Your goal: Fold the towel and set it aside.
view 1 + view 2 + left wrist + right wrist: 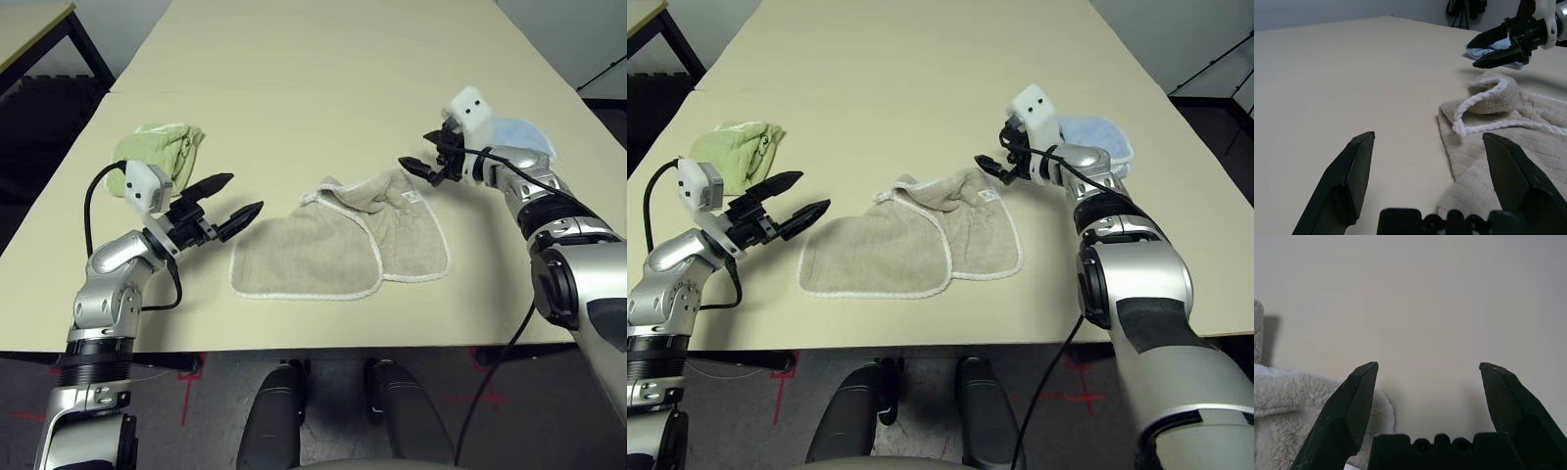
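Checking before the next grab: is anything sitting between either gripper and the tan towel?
Nothing visible. The left gripper, open, faces the towel across bare table. The right gripper, open, hovers by its far right corner. The green towel and blue towel lie behind the grippers, off both paths.

- beige-tan terry towel [338, 245], white stitched edging, lies flat at the table's near-middle
- partly folded: left layer overlaps the right
- far edge bunched and curled up
- small white label near the far right corner
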